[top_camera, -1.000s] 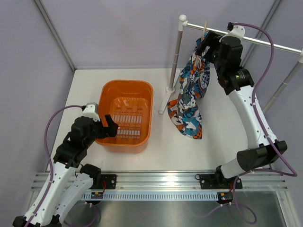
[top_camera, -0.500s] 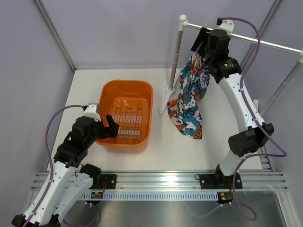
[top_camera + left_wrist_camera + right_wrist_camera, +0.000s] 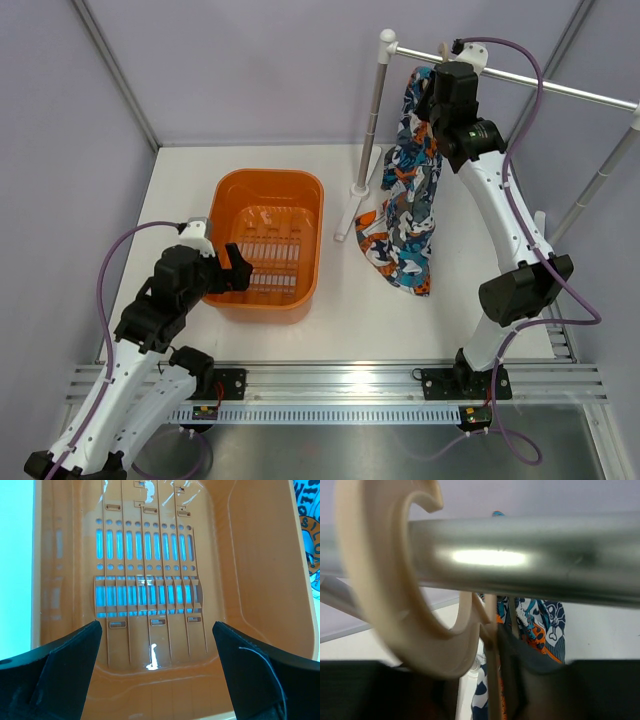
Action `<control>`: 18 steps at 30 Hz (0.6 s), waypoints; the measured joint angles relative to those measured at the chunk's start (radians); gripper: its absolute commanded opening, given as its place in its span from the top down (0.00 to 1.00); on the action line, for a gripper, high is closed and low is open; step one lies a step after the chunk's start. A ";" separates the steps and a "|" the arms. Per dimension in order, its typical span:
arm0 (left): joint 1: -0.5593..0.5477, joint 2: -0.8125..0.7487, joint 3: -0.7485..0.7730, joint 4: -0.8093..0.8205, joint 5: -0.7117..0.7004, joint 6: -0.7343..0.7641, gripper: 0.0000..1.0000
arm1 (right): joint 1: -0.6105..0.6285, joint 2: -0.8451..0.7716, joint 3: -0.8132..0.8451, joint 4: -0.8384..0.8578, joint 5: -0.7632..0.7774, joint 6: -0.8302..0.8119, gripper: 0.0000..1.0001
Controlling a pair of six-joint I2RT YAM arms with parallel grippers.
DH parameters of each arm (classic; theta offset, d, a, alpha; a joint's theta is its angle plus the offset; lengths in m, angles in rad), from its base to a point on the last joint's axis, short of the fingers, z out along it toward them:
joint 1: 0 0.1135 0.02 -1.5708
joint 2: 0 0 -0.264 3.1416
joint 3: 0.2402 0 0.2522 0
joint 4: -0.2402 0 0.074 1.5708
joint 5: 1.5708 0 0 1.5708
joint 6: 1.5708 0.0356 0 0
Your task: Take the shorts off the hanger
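Left end effector [image 3: 156,627] gapes over orange basket [image 3: 270,177]; right end effector [image 3: 432,92], state unclear.

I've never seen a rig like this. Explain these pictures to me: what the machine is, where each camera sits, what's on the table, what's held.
These are two robot arms bolted at the near edge of a table. The wide picture looks down from above and behind them. The other two come from a camera on each wrist. On the table sits an orange basket. The left gripper hovers open at its near rim, holding nothing. Patterned shorts hang from a beige hanger hooked over a metal rail. The right gripper is up at the hanger's neck, but whether it grips is unclear.
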 measured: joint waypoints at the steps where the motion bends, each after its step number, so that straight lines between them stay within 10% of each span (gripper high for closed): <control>1: 0.000 0.000 0.000 0.000 0.000 0.000 0.01 | 0.000 0.000 0.000 -0.003 0.000 0.000 0.75; 6: -0.001 0.000 0.000 0.000 0.000 0.000 0.01 | 0.002 0.000 0.006 -0.011 0.000 -0.008 0.99; 18: -0.003 0.000 0.000 0.000 -0.003 0.000 0.01 | 0.002 -0.043 0.013 -0.080 0.017 -0.034 1.00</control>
